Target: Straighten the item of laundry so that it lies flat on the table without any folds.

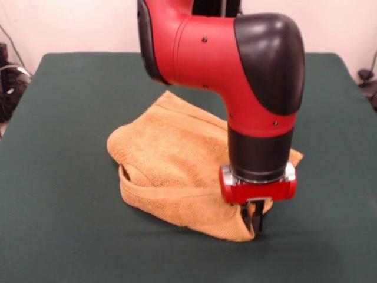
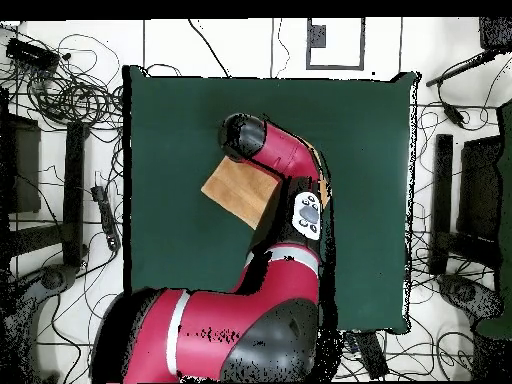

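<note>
The golden-orange towel (image 1: 171, 165) lies folded over itself in the middle of the dark green table (image 1: 59, 188), with a doubled edge along its near side. My gripper (image 1: 254, 219) points straight down at the towel's near right corner, down at table level. Its black fingers (image 1: 258, 215) stand close together and pinch the cloth there. In the overhead view the arm covers the gripper and much of the towel (image 2: 238, 190). Only a tan patch of it shows left of the arm on the table (image 2: 170, 130). No white tag shows.
The red and black arm (image 1: 235, 71) reaches over the towel's far right part and hides it. Around the table in the overhead view lie cables (image 2: 70, 90) and dark equipment (image 2: 455, 200) on a white floor.
</note>
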Robot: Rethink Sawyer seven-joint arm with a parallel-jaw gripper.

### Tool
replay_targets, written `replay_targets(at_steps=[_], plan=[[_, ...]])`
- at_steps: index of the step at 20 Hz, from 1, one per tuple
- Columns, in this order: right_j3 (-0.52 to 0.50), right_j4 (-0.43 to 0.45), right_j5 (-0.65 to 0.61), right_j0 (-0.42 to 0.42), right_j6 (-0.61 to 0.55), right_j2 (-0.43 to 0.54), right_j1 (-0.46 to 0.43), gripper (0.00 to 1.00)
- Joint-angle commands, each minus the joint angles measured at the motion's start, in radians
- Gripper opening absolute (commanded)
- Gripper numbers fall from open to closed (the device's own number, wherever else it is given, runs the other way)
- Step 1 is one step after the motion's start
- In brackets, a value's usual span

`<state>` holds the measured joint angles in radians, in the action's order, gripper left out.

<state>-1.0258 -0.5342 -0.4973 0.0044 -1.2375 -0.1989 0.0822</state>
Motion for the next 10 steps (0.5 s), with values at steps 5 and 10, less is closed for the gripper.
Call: replay_targets(at_steps=[5,10], plan=[[0.073,-0.028,0.103,-0.028,-0.292,0.058,-0.166,0.0],[0.044,-0.009,0.134,-0.042,-0.267,0.082,-0.156,0.0]])
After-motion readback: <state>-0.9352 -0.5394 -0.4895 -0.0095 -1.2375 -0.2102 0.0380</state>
